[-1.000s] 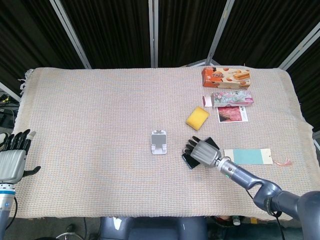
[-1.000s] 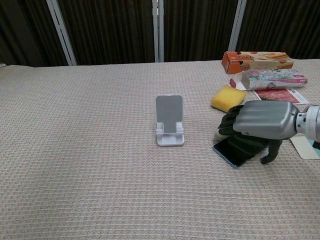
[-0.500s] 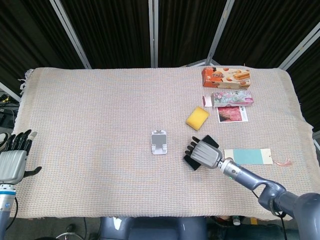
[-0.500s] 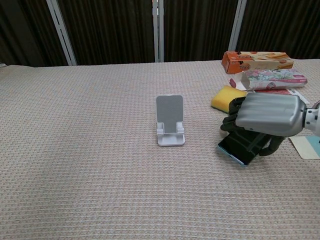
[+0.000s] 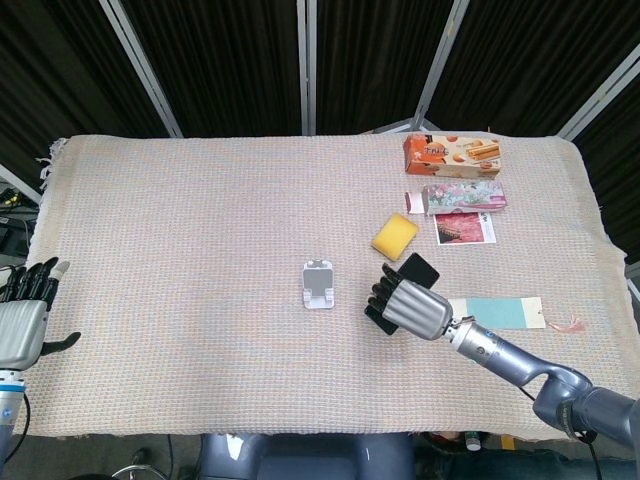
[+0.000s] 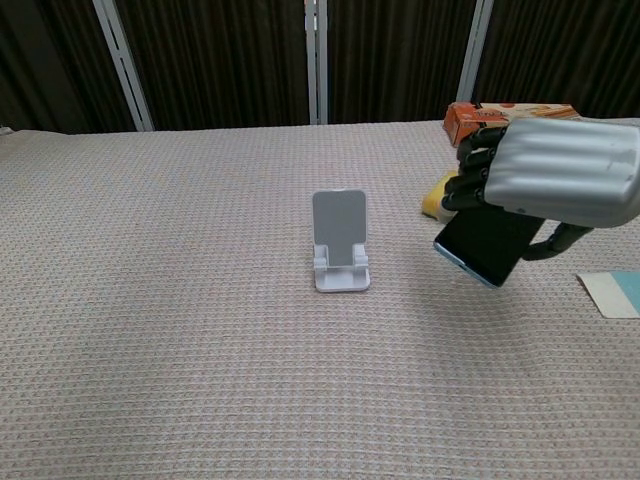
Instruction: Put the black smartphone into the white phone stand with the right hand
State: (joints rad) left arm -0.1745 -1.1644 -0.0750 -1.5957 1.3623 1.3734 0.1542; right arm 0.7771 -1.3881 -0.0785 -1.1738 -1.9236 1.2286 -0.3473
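Right hand [image 6: 565,185] holds the phone [image 6: 483,245] off the desk [image 5: 180,230], to the right of the stand [image 6: 340,240].

In the chest view the right hand covers the phone's upper part, most of the yellow sponge [image 6: 436,199] and much of the orange box [image 6: 462,117]; its arm is cut off at the right edge. In the head view only the phone's two ends show beyond the hand [image 5: 412,305]. The dark fingers [image 6: 478,160] curl over the phone's far edge and the thumb hooks under its right side, so the phone is gripped, tilted, its lower corner clear of the cloth. The stand is upright with nothing in it. The left hand [image 5: 22,322] is partly cut off at the near left edge, fingers [image 5: 36,278] straight and slightly apart, holding nothing.
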